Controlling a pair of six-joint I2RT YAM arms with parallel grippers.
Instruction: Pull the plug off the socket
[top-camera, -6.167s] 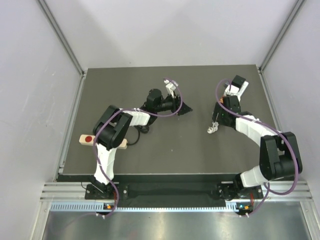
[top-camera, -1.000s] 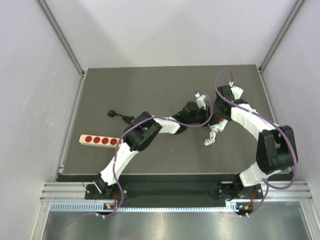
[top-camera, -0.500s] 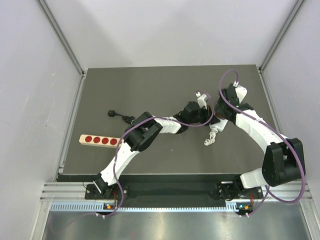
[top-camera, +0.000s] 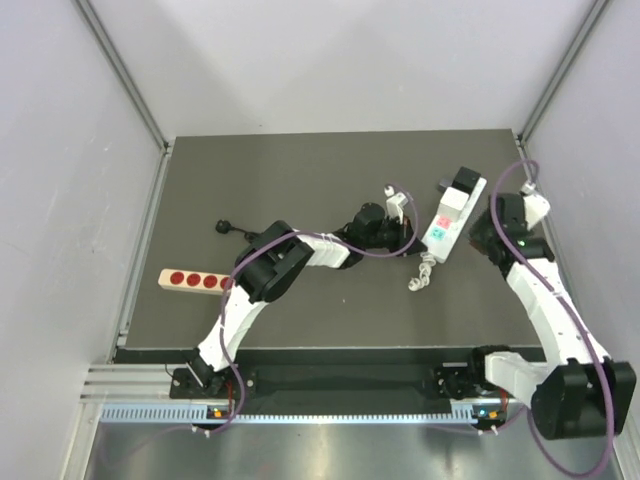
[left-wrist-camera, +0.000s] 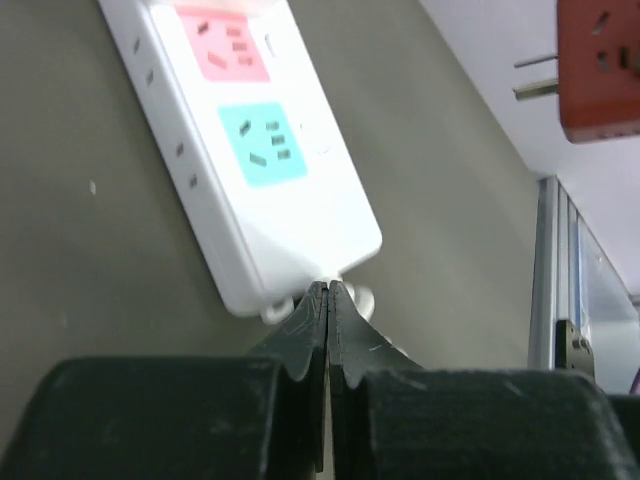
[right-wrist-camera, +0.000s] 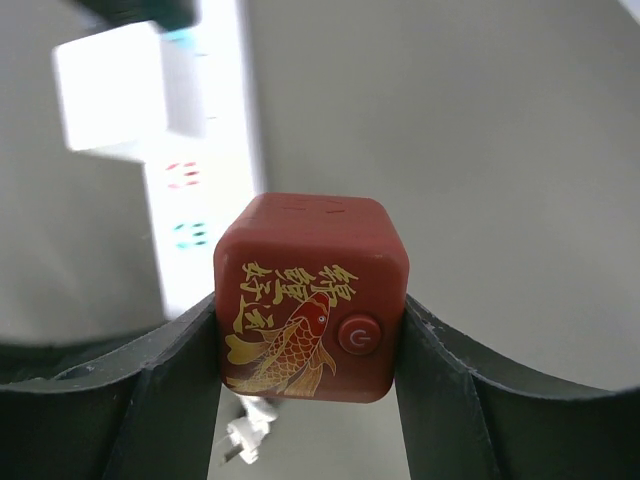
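Your right gripper (right-wrist-camera: 308, 320) has swung clear of the socket (top-camera: 447, 215) in the last half second, and the plug (right-wrist-camera: 310, 290) has come away with it. The red cube hangs to the right of the socket with its prongs bare, clamped between the right fingers. Your left gripper (left-wrist-camera: 328, 298) has its fingers pressed together, tips at the socket's cord end. The socket lies flat on the table (top-camera: 300, 170), and the beige strip (top-camera: 200, 280) is well to its left.
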